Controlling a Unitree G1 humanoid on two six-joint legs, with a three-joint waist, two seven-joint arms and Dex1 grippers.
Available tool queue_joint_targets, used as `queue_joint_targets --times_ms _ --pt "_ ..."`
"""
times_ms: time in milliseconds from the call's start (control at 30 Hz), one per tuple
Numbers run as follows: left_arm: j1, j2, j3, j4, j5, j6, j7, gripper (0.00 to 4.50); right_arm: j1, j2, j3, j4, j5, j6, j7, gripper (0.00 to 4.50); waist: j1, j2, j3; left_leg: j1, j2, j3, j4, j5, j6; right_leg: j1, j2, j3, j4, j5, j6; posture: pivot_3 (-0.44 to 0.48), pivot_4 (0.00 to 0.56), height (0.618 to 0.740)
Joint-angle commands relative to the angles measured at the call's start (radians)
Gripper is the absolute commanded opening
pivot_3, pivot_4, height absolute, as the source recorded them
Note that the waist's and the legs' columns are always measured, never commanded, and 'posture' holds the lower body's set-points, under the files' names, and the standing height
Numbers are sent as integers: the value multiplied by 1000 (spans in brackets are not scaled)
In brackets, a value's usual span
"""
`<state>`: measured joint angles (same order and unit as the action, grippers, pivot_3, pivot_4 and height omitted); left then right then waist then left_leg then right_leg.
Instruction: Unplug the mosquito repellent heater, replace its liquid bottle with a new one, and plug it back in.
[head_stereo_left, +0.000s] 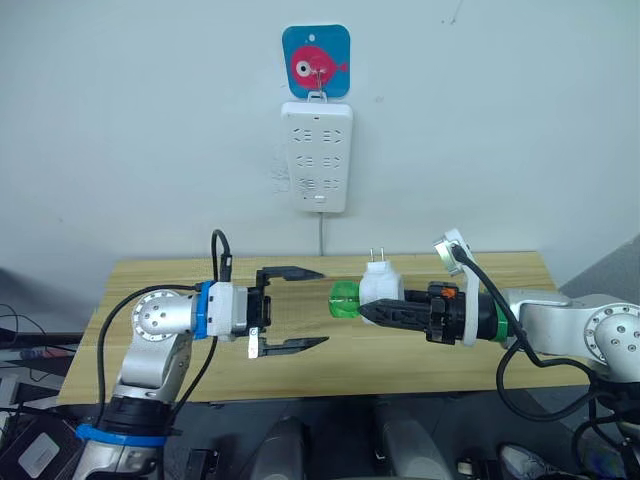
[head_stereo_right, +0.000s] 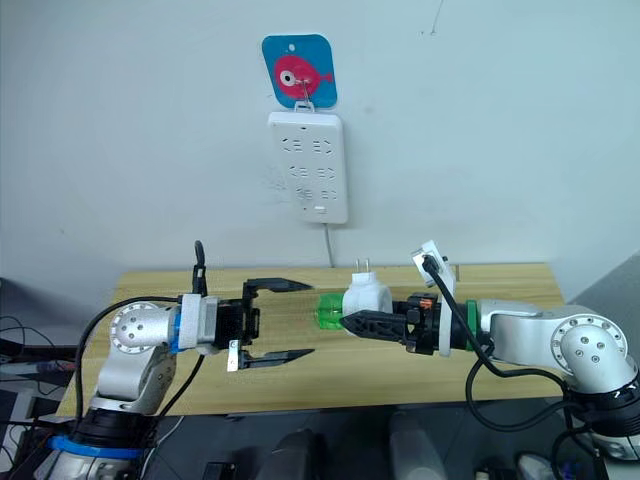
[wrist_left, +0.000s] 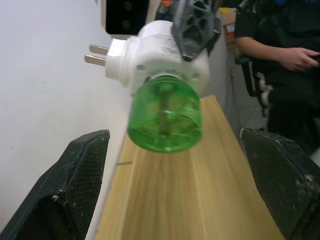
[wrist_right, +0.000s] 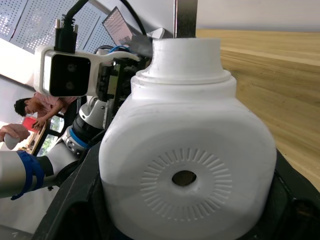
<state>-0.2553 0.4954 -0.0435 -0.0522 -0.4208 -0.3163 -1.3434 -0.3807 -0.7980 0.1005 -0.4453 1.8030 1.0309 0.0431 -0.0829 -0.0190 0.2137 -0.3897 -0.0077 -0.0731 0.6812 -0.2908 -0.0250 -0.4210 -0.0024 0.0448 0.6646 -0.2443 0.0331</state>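
The white mosquito repellent heater (head_stereo_left: 381, 286) hangs above the wooden table, unplugged, its two prongs pointing up. My right gripper (head_stereo_left: 378, 310) is shut on its body. A green liquid bottle (head_stereo_left: 344, 299) is still fitted in it and sticks out toward my left. My left gripper (head_stereo_left: 312, 308) is open, its fingers spread wide above and below, just short of the bottle's end. In the left wrist view the bottle (wrist_left: 165, 119) sits between the two fingers without touching them. The right wrist view looks at the heater's vented face (wrist_right: 186, 179).
A white power strip (head_stereo_left: 318, 156) hangs on the wall behind the table, under a blue fish hook plate (head_stereo_left: 316, 62); its cord drops behind the table (head_stereo_left: 150, 290). A person in black (wrist_left: 280, 45) sits beyond the table's far end.
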Motion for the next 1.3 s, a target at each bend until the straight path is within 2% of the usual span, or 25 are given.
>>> queue_joint_targets --times_ms 33,400,433,500,567,667,833,1000,1067,1133,1233,1300 --pt "-22 -20 -25 10 11 -58 3 4440 -16 2 -16 -20 53 -12 4 3038 -1 0 0 0 0 0 0 0 0 0 0 0 0 0 0 -154 166 740" --pt "-93 -63 -59 87 12 -121 18 4440 0 1 -10 -5 158 -42 -57 3038 -4 0 0 0 0 -1 0 0 0 0 1 0 1 1 0 -161 167 740" --pt "-96 -64 -58 85 11 -120 20 4146 3 0 -10 -5 158 -41 -59 3038 -4 0 0 0 0 -1 0 0 0 0 1 0 1 1 0 -161 167 740" --pt "-98 -62 -56 76 7 -116 24 3897 7 0 -11 -5 157 -41 -62 3038 -4 0 0 0 0 -1 0 0 0 0 1 0 1 1 0 -161 167 740" --pt "-100 -57 -52 61 1 -105 31 3331 12 0 -13 -5 153 -41 -64 3038 -4 0 0 0 0 -1 0 0 0 0 1 -1 1 1 0 -164 167 740" --pt "-95 -47 -50 42 -5 -90 34 3289 19 -1 -12 -7 148 -44 -63 3038 -4 0 0 0 0 -1 0 0 0 0 1 -1 1 1 0 -164 167 740" --pt "-93 -47 -59 7 -11 -66 41 2276 22 -4 -8 -10 138 -44 -59 3037 -4 0 0 0 0 -1 0 0 0 0 1 0 1 1 0 -164 167 740" --pt "-104 -20 -76 -41 -36 18 12 2273 21 -15 -6 -26 101 -32 -41 3037 -5 0 0 0 0 -1 0 0 0 0 1 -1 1 1 0 -164 167 740" --pt "-117 46 -102 -86 -81 204 -10 2273 18 -21 -4 -45 70 -21 -18 3037 -5 0 0 0 1 -2 0 0 0 0 1 -1 1 1 0 -164 167 740" --pt "-148 132 -130 -131 -151 501 13 2273 13 -29 -2 -65 35 -6 12 3037 -7 0 0 0 1 -2 0 0 0 0 2 -1 1 1 0 -159 173 740" --pt "-276 249 -141 -128 -427 1107 75 2273 8 -38 2 -93 -14 16 67 3037 -8 0 0 0 1 -4 0 0 0 0 5 -2 2 0 1 -155 172 740" --pt "-359 280 -145 -71 -508 1297 37 2273 7 -38 4 -103 -26 21 91 3036 -9 0 0 0 1 -4 0 0 0 0 8 -2 1 -2 5 -155 172 740"
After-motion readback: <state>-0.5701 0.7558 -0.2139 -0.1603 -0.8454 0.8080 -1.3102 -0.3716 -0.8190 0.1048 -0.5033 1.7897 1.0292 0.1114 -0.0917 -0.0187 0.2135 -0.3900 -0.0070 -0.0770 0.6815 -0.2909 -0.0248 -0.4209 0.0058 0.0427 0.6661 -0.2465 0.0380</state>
